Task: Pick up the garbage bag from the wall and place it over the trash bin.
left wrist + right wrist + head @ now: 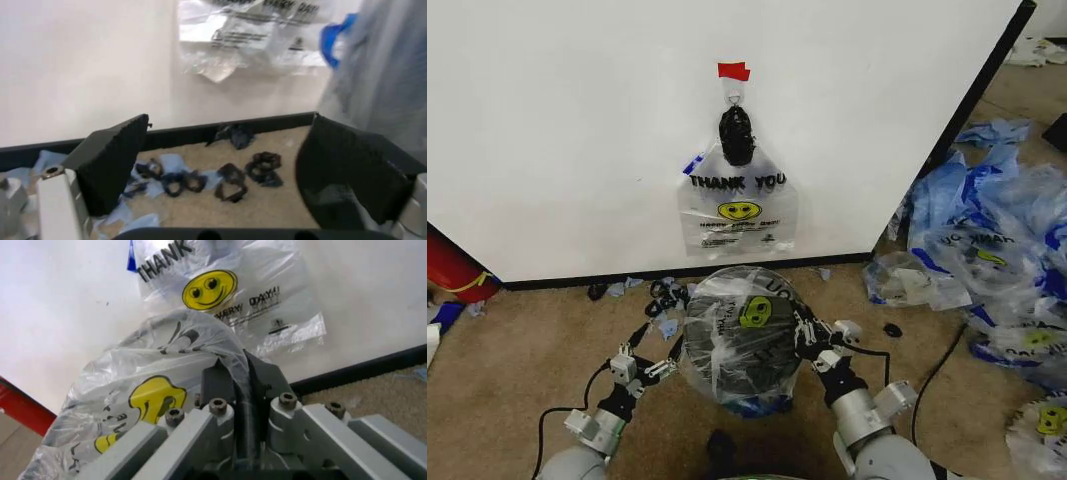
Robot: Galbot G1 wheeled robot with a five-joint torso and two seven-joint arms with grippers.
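Observation:
A see-through garbage bag (737, 205) with "THANK YOU" lettering and a yellow smiley hangs from a small hook (735, 97) under red tape (733, 71) on the white wall (577, 120). Below it stands the trash bin (739, 372), draped in another such bag (727, 320). My right gripper (805, 335) is at the bin's right rim, shut on that bag's plastic (230, 372). My left gripper (659, 368) is beside the bin's left side, open and empty (220, 170). The hanging bag (227, 295) also appears behind the draped one (147, 390).
A heap of similar bags (997, 250) covers the carpet on the right. Blue scraps and small black lumps (233, 180) lie along the wall's black base strip (627, 278). A red object (452, 270) sits far left. Cables (937, 370) trail on the floor.

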